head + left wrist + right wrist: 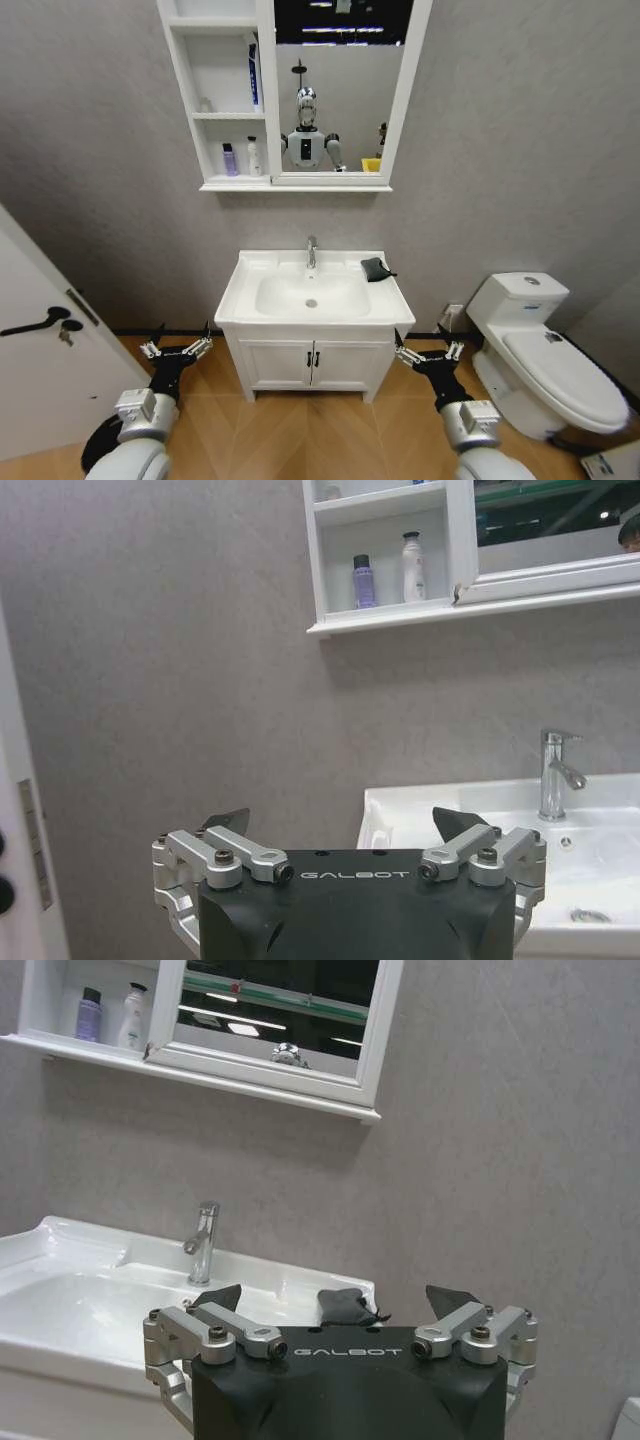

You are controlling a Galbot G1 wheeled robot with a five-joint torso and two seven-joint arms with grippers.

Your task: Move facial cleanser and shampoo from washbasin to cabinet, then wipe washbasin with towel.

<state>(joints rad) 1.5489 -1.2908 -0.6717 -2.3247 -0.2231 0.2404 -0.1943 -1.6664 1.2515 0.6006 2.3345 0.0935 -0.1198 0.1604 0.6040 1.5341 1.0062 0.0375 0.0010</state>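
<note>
White washbasin (251,293) centred below wall cabinet (190,90). Purple bottle (230,160) and white bottle (254,157) stand side by side in cabinet's lowest cubbyhole. Black towel (375,269) bunched on basin's back right corner, right of chrome tap (311,252). Left gripper (176,348) low, left of vanity, jaws spread, empty. Right gripper (428,354) low, right of vanity, jaws spread, empty.
</note>
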